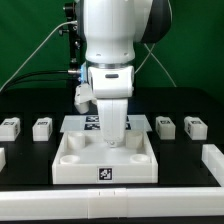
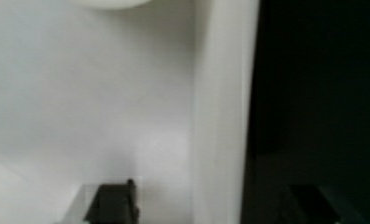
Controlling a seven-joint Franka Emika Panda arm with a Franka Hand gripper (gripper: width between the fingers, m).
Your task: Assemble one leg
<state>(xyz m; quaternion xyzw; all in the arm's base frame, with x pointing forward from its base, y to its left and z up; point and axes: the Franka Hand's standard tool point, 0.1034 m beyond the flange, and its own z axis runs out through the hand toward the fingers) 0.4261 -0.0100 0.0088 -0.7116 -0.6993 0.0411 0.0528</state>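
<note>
Tray (image 1: 70, 160) sits closest, with no leg visibly fitted. Loose legs lie on the tabletop (image 1: 30, 150) either side of the tray, one leg (image 1: 165, 125) just off its far corner. Over the tray the gripper (image 1: 115, 138) hangs low, jaws wide, apparently empty. No leg seems grasped yet; next it closes on the tray's far wall.

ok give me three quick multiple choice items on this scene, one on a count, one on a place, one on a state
1. How many legs show in the exterior view? A two B four C six
2. Where is the gripper? A down over the white tray piece B above a leg C raised clear of everything
3. The legs are: A fitted in sockets B held C loose on the table

1 B, two on each side. 2 A, the arm reaches into the tray piece. 3 C, all stand apart from it.
</note>
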